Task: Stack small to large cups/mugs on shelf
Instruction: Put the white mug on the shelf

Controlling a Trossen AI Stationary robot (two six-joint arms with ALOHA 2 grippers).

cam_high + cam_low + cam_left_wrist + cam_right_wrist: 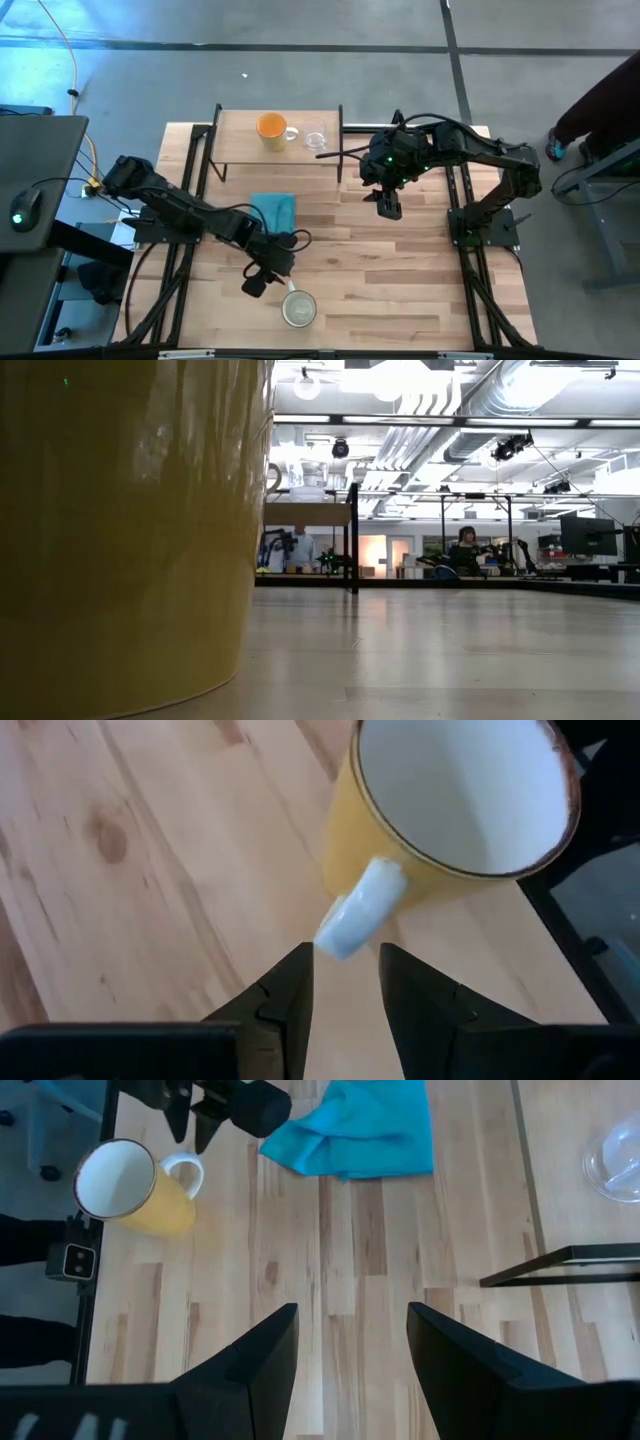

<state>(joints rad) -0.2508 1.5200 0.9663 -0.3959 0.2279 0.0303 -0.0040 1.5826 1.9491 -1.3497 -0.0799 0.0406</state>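
The large mug [299, 308] — pale yellow outside, white inside, with a white handle — stood on the counter [400, 280] near its front edge, well apart from the shelf [235, 140] at the far side. In the low view its wall [120, 530] filled the left half of the picture. The left claw [262, 282] hung just beside the mug's handle [355, 910], fingers [285, 995] parted and pointing at the handle from either side, not closed on it; whether a fingertip touched it I could not tell. On the shelf stood the orange mug [271, 127], handle toward the right, and just to its right the small clear glass cup [316, 139] — the two near each other but apart. A teal cloth [274, 209] lay crumpled on the counter between the shelf and the large mug, near the left arm's forearm. The right claw [388, 205] hovered over the counter right of the shelf's near corner, its fingers [255, 1355] partly open and holding nothing. A person [610, 95] stood at the right edge of the floor beyond the counter.
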